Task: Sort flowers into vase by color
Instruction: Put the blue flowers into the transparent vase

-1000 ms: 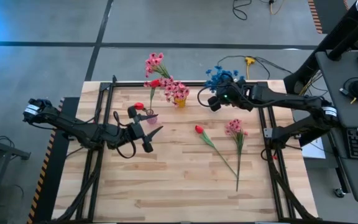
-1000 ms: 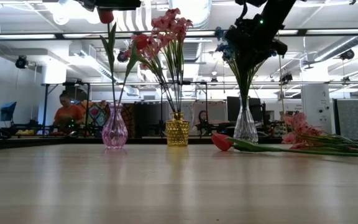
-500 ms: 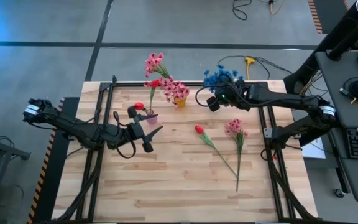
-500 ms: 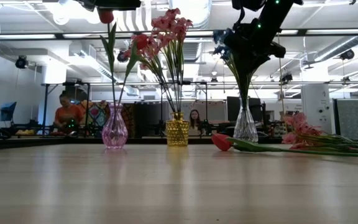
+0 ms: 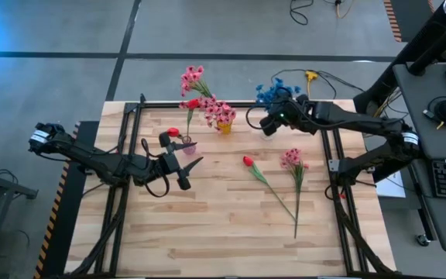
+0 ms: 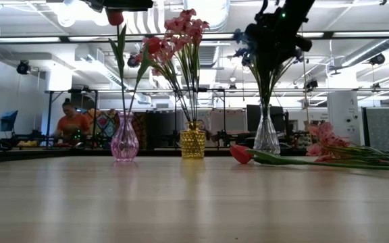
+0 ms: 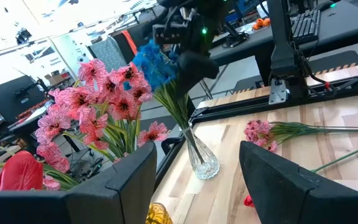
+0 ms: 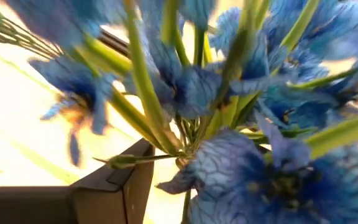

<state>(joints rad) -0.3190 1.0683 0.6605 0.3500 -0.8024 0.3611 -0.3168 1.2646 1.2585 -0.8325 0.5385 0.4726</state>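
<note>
My right gripper (image 5: 269, 124): right among the blue flowers (image 5: 269, 91); can't tell if it grips.
My left gripper (image 5: 183, 164): half open, empty, beside the pink vase (image 5: 189, 146).

Light wood plank table (image 5: 207, 225), dark frame rails at left and right. Along upper edge: pink glass vase (image 5: 188, 146), yellow vase (image 5: 224, 126), clear glass vase (image 6: 267, 138). Right of center, lying flat: red tulip (image 5: 248, 162), pink flower (image 5: 293, 160).
</note>
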